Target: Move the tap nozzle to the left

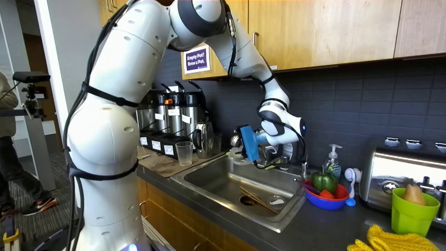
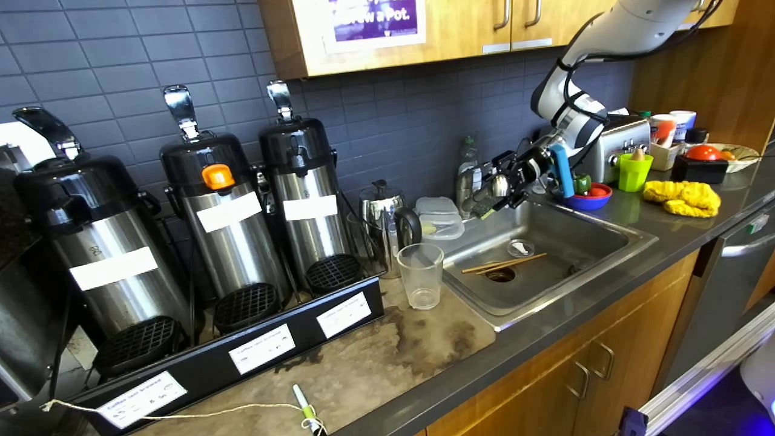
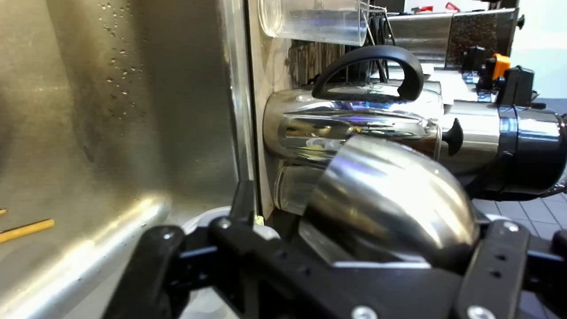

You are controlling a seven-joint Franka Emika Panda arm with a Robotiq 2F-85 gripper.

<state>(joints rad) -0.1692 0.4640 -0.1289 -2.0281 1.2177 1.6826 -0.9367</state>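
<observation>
Straddling the tap nozzle (image 3: 392, 199), the claw (image 2: 493, 184) has its fingers spread, one to each side of the bright metal; contact on either side cannot be told. Nozzle: rounded chrome head, about above the back of the sink (image 2: 575, 242), toward the end where the steel carafe (image 3: 328, 117) stands. Expect it stiff and hard, not fragile, slick where polished, more so if wet. Presumably fixed at its root, it should swing rather than lift, so drag at the pivot matters more than weight. Best hold, to my eye: square across the thick middle of the head, light squeeze, level push; the tapering curve would likely slip the grip. Near the sink's back corner, a clear plastic container (image 2: 445, 229), easily knocked. Chopsticks (image 1: 259, 200) lie on the sink floor at the drain (image 1: 246, 201). On the table (image 1: 327, 226), farther out: clear tumbler (image 2: 421, 275) just beside the carafe, airpots (image 2: 318, 236) beyond; at the opposite end of the sink, a blue bowl (image 1: 325, 204) holding a green bell pepper (image 1: 323, 182).
</observation>
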